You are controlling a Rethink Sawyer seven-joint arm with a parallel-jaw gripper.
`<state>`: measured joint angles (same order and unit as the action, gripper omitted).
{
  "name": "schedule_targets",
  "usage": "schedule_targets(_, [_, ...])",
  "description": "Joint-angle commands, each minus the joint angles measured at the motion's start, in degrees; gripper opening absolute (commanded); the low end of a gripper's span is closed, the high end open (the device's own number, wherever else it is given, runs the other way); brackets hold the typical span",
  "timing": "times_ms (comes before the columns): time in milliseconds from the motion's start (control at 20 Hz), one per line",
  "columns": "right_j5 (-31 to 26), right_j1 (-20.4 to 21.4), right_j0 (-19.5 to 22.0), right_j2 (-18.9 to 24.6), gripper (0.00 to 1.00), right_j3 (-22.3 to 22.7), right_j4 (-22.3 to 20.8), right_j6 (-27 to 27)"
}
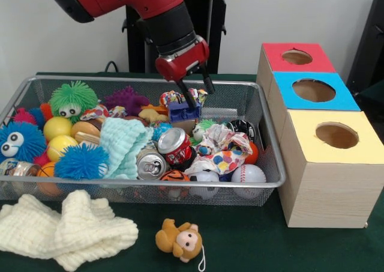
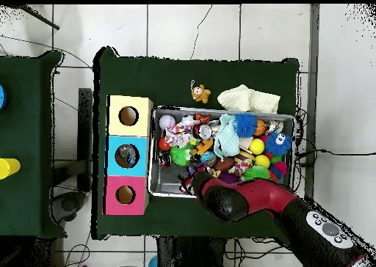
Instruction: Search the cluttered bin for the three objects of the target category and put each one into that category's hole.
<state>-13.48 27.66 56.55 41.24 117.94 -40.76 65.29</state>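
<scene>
Claw (image 1: 195, 94) of mine hangs at upper centre of the front view, its two dark fingers fully open, the gap between them to the right of a blue plastic block (image 1: 183, 111) at the far side of the wire bin (image 1: 267, 134). They do not grip it. This view shows the fingers better; from overhead my red and black arm (image 2: 253, 198) partly covers them. Overhead does show the three holed boxes (image 2: 128, 155), yellow, blue and red, left of the bin.
</scene>
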Motion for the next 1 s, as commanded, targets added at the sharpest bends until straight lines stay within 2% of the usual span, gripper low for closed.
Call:
schedule_targets(50, [0.44,-0.14,-2.96,-2.50,1.00,-10.76,2.83,8.95])
schedule_targets(200, [-2.11,0.89,-3.40,-1.64,1.00,-11.76,5.74,8.81])
schedule_targets(350, [-1.44,1.33,-5.46,-3.21,1.00,-13.42,7.13,10.08])
schedule_targets(550, [3.56,1.92,-8.95,-7.58,1.00,-14.72,6.23,12.33])
schedule_targets(800, [8.78,3.36,-11.69,-10.94,1.00,-14.09,5.59,13.36])
schedule_targets(900, [9.72,2.63,-12.71,-12.24,1.00,-14.33,5.36,13.10])
schedule_targets(1000, [8.73,1.06,-12.51,-11.73,1.00,-14.38,6.25,12.14])
